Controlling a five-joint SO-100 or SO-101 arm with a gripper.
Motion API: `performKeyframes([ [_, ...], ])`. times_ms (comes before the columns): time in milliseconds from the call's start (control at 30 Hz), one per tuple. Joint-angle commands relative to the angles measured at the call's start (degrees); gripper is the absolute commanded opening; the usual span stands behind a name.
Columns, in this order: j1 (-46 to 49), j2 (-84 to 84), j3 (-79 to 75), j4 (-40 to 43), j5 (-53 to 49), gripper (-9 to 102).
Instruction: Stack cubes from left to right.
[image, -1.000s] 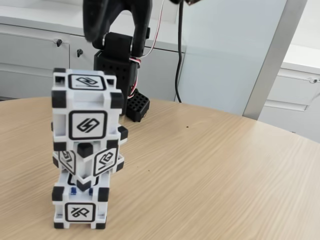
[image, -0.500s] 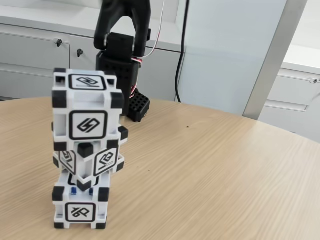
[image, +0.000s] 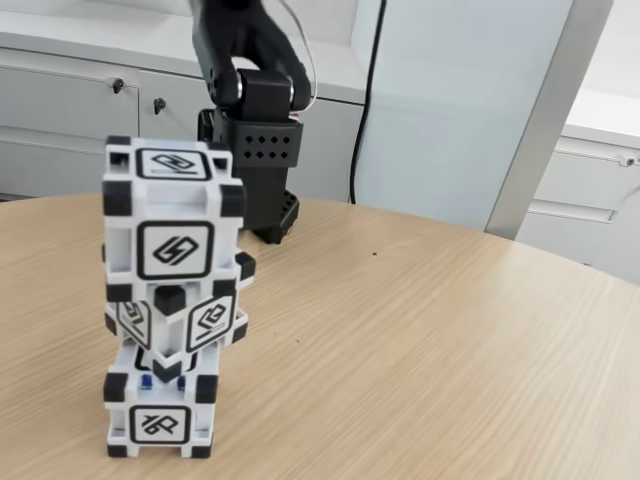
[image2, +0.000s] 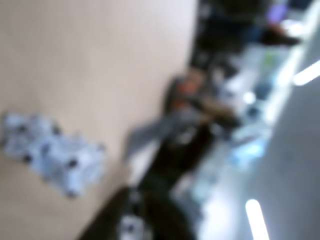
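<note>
In the fixed view the three cubes stand as one tower near the left edge, and everything else is placed from that tower. The bottom cube sits flat on the surface, a pale wood-grain laminate with fine streaks and a curved far rim. The bottom cube is white glossy plastic with matte black corner blocks and a black-framed line glyph on its front. The middle cube rests on it turned about its upright axis, so one edge points toward the camera and two glyph faces show. The top cube sits squarely on the middle one, front face toward the camera, a further glyph on its upper face.

Behind the tower and just to its right rises the arm, black matte plastic with a perforated block at its foot, well apart from the cubes. A black cable hangs down further right of it. Grey cabinets with small knobs stand behind the tower.

In the wrist view the tower is a white-and-black blur on the tan surface at left. The tool cannot be made out there, so I cannot tell how wide it stands.
</note>
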Motion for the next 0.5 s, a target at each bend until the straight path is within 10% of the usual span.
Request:
performKeyframes([
  [0, -1.6, 5.9, -0.2, -0.5, 1.0, 0],
  [467, -5.4, 17.0, 13.2, -4.1, 1.0, 0],
])
